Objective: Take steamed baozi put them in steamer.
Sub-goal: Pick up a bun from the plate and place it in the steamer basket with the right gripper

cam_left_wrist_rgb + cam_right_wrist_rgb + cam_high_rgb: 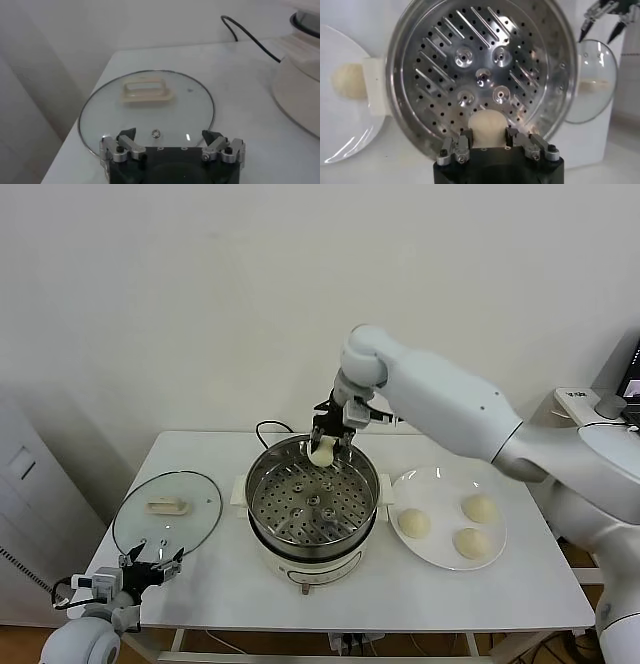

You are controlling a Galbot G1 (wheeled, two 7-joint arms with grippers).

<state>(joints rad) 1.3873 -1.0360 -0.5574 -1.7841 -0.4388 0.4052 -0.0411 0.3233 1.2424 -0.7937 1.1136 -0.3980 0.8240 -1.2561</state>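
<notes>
**One bun over the steamer's far rim, three on the plate**

Surface and room: you are working on a white table (400, 594) pushed against a plain pale wall (200, 304). A grey cabinet (25, 504) stands off the table's left end; some white equipment (590, 404) sits past the right end.

Left side: your left gripper (152, 568) hangs at the near left corner, fingers spread wide, holding nothing. Just beyond it the glass lid (150, 107) lies flat on the table, its white handle (148, 91) facing up.

Centre: the steamer (312, 509) stands mid-table on its white base, black cord (268, 427) trailing off behind it toward the wall. Its perforated tray (480, 65) is bare. Your right gripper (325, 439) sits over the far rim, clamped on one steamed baozi (487, 127), with the bun just inside the rim above the tray. The right arm crosses above the table's back right part.

Right side: the white plate (440, 484) lies just beside the steamer, carrying the other three buns (413, 522), set apart from each other.
</notes>
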